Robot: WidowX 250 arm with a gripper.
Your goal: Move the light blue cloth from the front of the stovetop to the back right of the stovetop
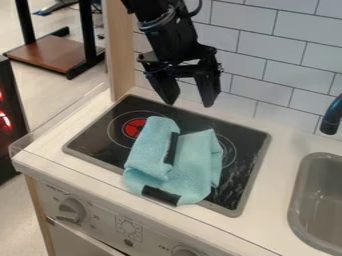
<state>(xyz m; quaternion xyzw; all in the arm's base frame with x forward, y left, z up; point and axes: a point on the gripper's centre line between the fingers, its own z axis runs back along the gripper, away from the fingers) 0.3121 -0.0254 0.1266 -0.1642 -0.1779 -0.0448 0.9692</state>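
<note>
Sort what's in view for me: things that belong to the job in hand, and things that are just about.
Likely the job's:
- turquoise cloth with black strips, on the cooktop
- black cooktop
- open hand, above the cooktop's back edge

Just about:
- grey sink
- dark faucet
- front knob

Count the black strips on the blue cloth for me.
2. The upper strip runs along the folded flap's right edge, near the middle of the cloth; the lower strip crosses its near edge. Folds may hide more.
</note>
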